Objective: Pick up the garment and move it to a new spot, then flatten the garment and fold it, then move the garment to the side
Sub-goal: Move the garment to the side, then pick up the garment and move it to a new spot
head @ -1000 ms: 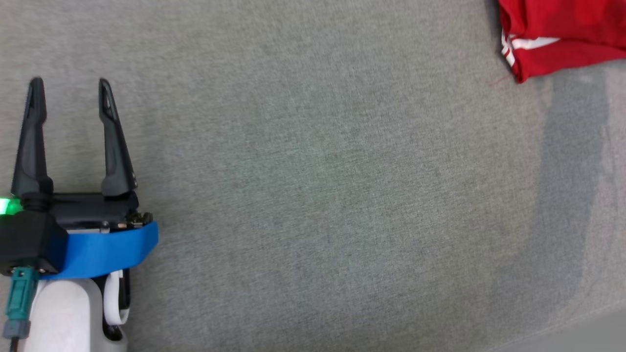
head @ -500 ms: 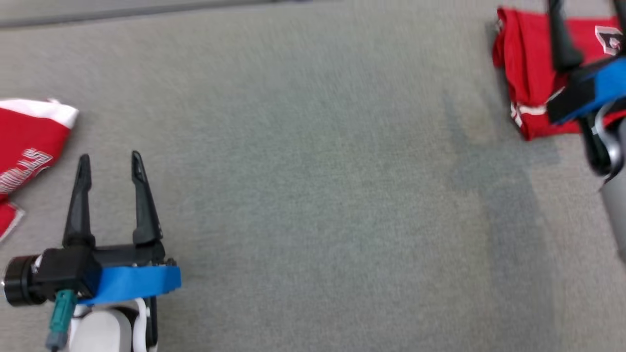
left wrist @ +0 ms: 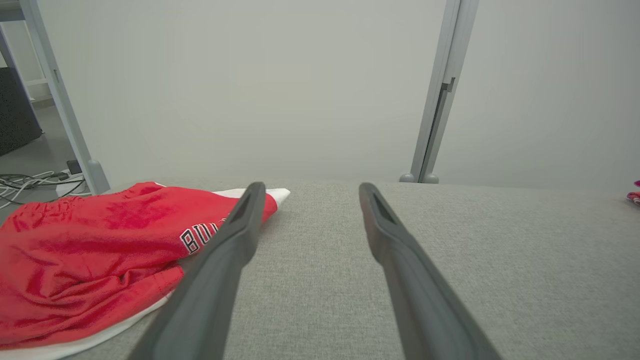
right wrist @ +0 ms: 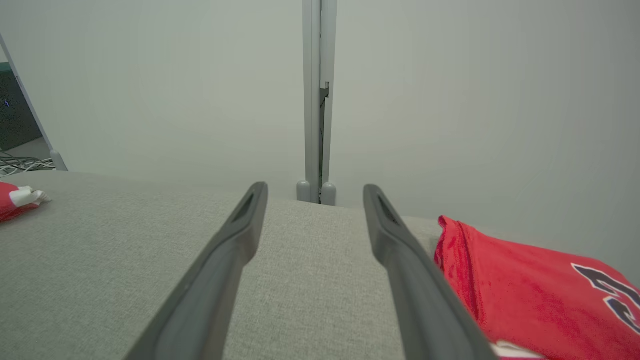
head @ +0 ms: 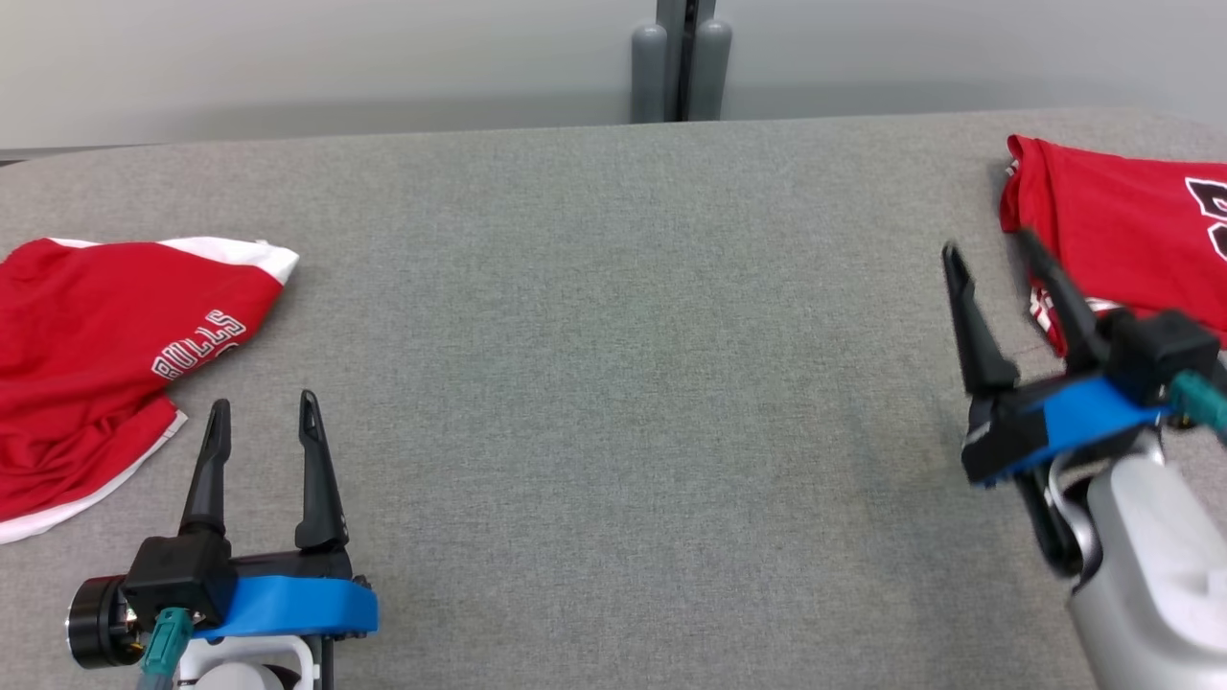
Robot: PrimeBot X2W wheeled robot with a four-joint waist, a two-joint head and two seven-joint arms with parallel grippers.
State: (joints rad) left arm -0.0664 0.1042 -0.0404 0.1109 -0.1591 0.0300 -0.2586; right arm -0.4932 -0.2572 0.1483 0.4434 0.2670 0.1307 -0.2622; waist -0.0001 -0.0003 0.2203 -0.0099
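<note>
A crumpled red garment (head: 96, 355) with white trim and "BULLS" lettering lies at the table's left; it also shows in the left wrist view (left wrist: 90, 250). My left gripper (head: 263, 402) is open and empty, just right of it and nearer me, with its fingers (left wrist: 311, 186) over bare cloth. A second red garment (head: 1122, 220) with a dark number lies folded at the far right (right wrist: 530, 285). My right gripper (head: 987, 243) is open and empty beside that garment's left edge, and one fingertip overlaps the edge in the head view.
The table (head: 613, 383) is covered in grey fabric, broad and bare between the two garments. A grey post (head: 681, 62) stands behind its far edge against a pale wall. Cables (left wrist: 30, 182) lie on the floor beyond the left end.
The head camera has tilted up, bringing both garments, the far table edge and my right gripper into view. Both grippers have stayed open.
</note>
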